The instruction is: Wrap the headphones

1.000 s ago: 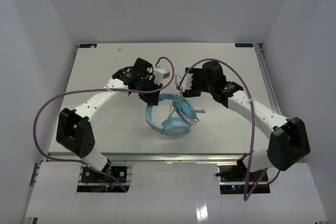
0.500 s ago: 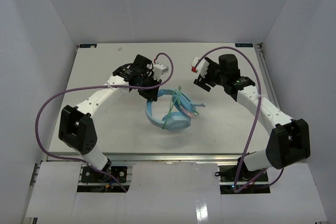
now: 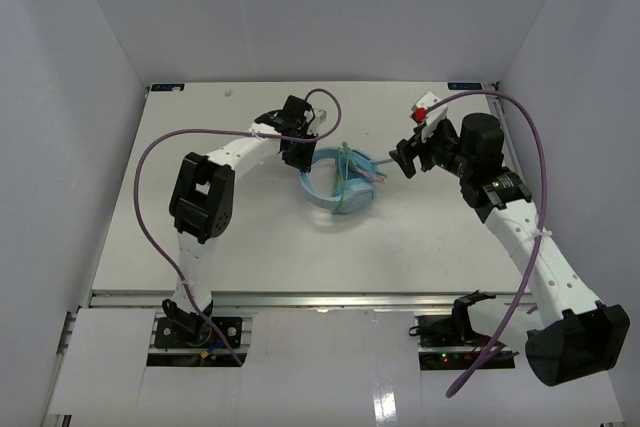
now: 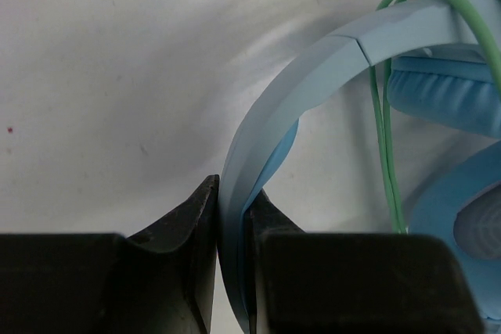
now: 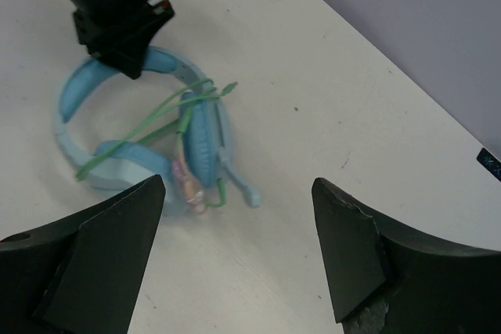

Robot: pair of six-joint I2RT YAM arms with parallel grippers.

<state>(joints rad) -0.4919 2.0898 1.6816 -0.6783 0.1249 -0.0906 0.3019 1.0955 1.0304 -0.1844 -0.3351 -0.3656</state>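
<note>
While the left tool is pressed together on the band of the headphones, the right tool hangs off to their right with its fingers spread wide, gripping nothing.

The headphones lie on the white worktop, about mid-width and a little toward the far side, between the two tools. The left wrist view shows the pale-blue band passing edge-on through the narrow gap between the two dark fingers, both of which touch it. The overhead view shows that this grip is at the far-left part of the band's curve.

The earcups sit at the near-right end of the band, close together. One stands roughly on edge with its padded face turned sideways, and the other lies flatter beside it.

The green cord runs in several loose strands across the band and over the earcups. One loop arches above the band in the left wrist view. How many turns it makes, and where its plug lies, cannot be told.

The right tool points toward the headphones from well apart, and its wrist camera has them framed between its fingers.
</note>
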